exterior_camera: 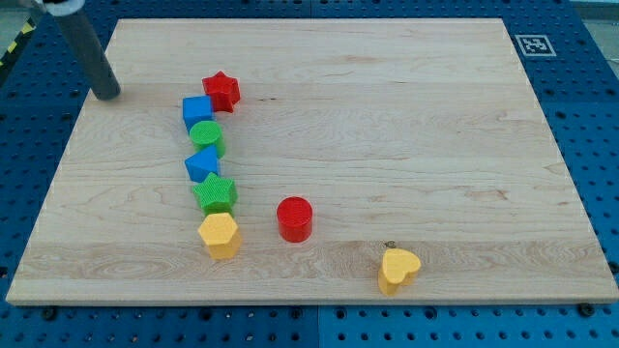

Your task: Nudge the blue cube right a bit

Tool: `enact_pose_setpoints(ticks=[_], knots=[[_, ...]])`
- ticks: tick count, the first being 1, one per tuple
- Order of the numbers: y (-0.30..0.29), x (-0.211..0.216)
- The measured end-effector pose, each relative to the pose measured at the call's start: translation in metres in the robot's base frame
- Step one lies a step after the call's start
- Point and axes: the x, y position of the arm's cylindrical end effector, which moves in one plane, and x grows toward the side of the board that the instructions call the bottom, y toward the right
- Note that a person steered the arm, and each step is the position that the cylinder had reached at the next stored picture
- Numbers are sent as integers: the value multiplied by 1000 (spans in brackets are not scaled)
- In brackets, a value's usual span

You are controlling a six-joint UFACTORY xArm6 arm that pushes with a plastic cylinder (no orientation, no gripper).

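Note:
The blue cube [196,111] lies on the wooden board at the view's upper left, touching a red star [221,91] on its upper right and a green cylinder [207,138] below it. My tip [106,94] is at the board's left edge, well to the left of the blue cube and a little above it, not touching any block.
Below the green cylinder run a blue triangular block [203,163], a green star [215,193] and a yellow hexagon [220,235] in a column. A red cylinder [294,218] sits near the middle bottom. A yellow heart [397,270] lies at the bottom right. The wooden board [406,126] rests on a blue pegboard.

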Motion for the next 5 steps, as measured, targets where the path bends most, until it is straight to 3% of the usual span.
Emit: enact_pose_setpoints(ticks=[5], knots=[[66,23]])
